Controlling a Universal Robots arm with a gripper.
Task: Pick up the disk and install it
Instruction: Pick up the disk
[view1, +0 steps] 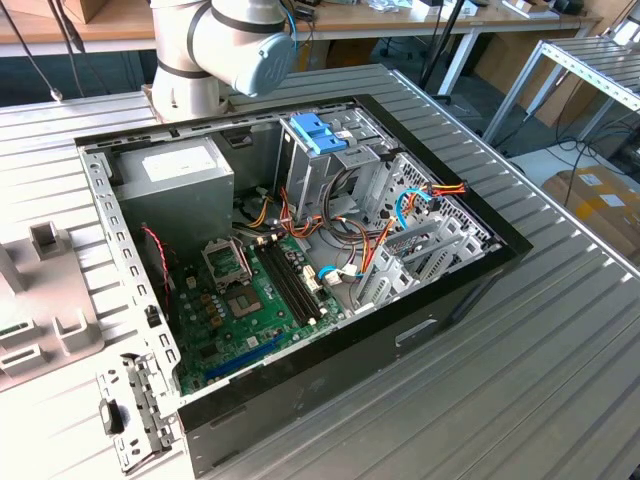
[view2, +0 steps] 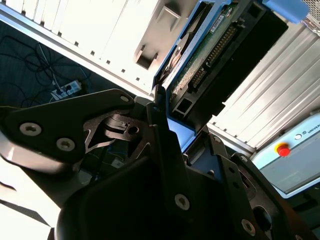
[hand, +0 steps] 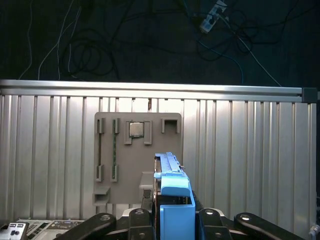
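View from the wrist. The tool (hand: 174, 226) grips the disk (hand: 172, 186) edge-on, with the disk's blue side rail facing the camera and black finger links flanking it on either side. Behind the disk lies a grey fixture plate (hand: 135, 165) with several slots; one pocket holds a square chip (hand: 136, 129). The plate rests on the ribbed metal tabletop (hand: 250, 150). Beyond the tabletop's edge, cables (hand: 85, 45) and a power strip (hand: 212, 12) lie on a dark floor (hand: 300, 30).

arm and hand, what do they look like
The arm is made of round silver-grey tubes with dark seams and a grey-blue cap on one joint. The hand is made of black metal links fastened with silver screws.
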